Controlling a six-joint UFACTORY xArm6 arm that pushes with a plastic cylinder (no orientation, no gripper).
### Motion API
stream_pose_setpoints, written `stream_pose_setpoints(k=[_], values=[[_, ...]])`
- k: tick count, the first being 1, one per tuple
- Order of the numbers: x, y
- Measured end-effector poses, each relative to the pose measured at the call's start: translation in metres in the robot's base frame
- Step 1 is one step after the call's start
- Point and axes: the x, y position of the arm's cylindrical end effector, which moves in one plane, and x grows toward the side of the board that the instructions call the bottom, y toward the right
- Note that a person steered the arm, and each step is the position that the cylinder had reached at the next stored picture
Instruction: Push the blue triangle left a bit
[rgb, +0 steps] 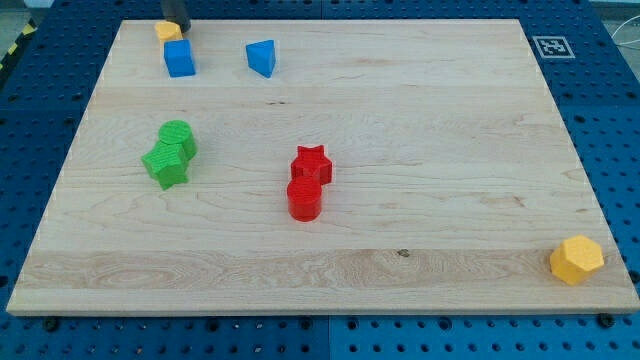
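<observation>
Tip: my tip (176, 27) sits at the view's top left edge of the board, just above a small yellow block (168, 31); only the rod's lowest stub shows, and I cannot tell whether it touches that block.
End of arm: I run a bare rod here, with nothing to open or close, and it holds nothing.
Blue triangle: the blue triangle (261, 57) lies near the view's top, at about 4 o'clock from my tip and well apart from it.
Blue cube: a blue cube (180, 58) stands at 9 o'clock from the triangle, near it but apart, and at 6 o'clock from the yellow block, just beside it.
Green pair: a green cylinder (178, 136) and a green star (166, 164) touch each other at the view's left, the star at 7 o'clock from the cylinder.
Red pair: a red star (311, 163) and a red cylinder (304, 198) touch near the middle, the cylinder at 6 o'clock.
Yellow hexagon: a yellow hexagon (576, 260) rests at the view's bottom right corner.
Board: the wooden board (430, 140) lies on a blue pegboard table (615, 120).
</observation>
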Motion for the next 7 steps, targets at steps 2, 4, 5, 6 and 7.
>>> stream_pose_setpoints(k=[2, 4, 5, 6, 7], values=[[-0.015, 0.005], [-0.015, 0.099], [-0.003, 0.155], [0.035, 0.185], [0.052, 0.177]])
